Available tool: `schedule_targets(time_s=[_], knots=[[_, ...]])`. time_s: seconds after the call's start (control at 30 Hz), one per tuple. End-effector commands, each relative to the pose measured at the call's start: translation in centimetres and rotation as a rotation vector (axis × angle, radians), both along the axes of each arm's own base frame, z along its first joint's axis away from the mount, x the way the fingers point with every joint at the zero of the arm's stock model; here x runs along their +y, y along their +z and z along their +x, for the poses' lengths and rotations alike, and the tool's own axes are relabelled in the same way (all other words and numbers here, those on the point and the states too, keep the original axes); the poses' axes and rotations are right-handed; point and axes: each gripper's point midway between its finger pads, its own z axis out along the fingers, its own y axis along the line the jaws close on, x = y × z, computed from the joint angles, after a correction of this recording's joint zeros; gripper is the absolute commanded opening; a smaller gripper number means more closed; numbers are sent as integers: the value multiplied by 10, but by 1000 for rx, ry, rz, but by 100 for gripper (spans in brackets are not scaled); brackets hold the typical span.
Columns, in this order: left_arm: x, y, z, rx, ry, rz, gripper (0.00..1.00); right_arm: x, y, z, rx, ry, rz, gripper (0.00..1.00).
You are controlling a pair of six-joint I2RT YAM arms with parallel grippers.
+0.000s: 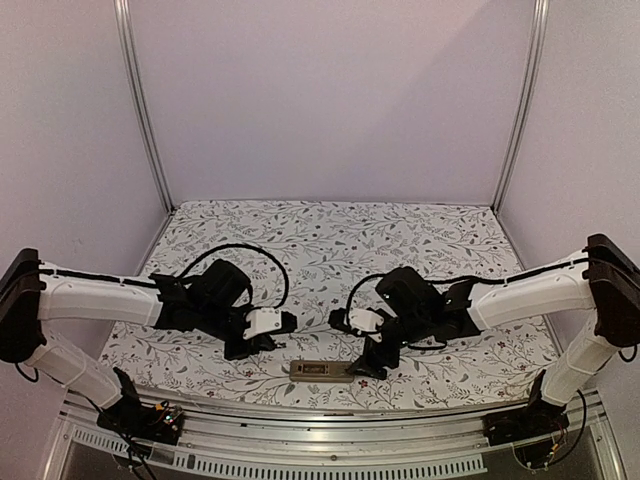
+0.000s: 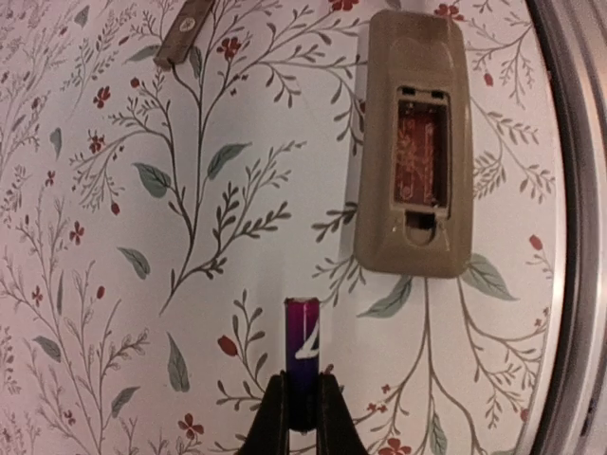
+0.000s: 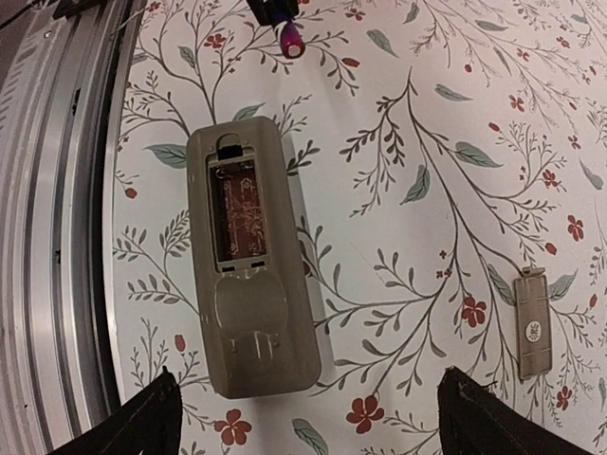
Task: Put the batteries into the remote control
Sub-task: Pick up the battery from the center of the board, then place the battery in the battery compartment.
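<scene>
Remote control [image 1: 322,371] lies back-up at the table's [image 1: 330,230] near edge. The left gripper [image 2: 302,403] is clamped on one battery [image 2: 302,343] just beside it, while the right gripper [image 1: 373,360] hangs over it, jaws wide apart.

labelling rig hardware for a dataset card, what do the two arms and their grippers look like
The left arm and right arm match: white rounded link shells, black joints and wrist housings. A black cable loops near each wrist. The left gripper and right gripper have a white body and black tapering fingers. No markings are readable.
</scene>
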Motion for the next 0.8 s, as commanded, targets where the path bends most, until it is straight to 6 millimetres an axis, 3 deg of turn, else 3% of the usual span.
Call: schedule_targets(time_s=[0.0, 0.13, 0.3, 0.43, 0.6, 0.77], knots=[[-33, 23, -17, 2, -58, -32, 0, -2, -22, -12, -1, 71, 0, 97], [-43, 16, -20, 5, -66, -17, 0, 4, -31, -18, -2, 104, 34, 99], [-57, 11, -21, -11, -87, 38, 0, -3, -44, -22, 13, 94, 21, 98], [-59, 0, -29, 26, -82, 117, 0, -9, -44, -24, 10, 76, 26, 98], [-75, 6, -43, -1, -106, 124, 0, -11, -41, -25, 13, 60, 46, 98], [-76, -3, -36, -8, -66, 175, 0, -13, -42, -25, 6, 55, 53, 98]])
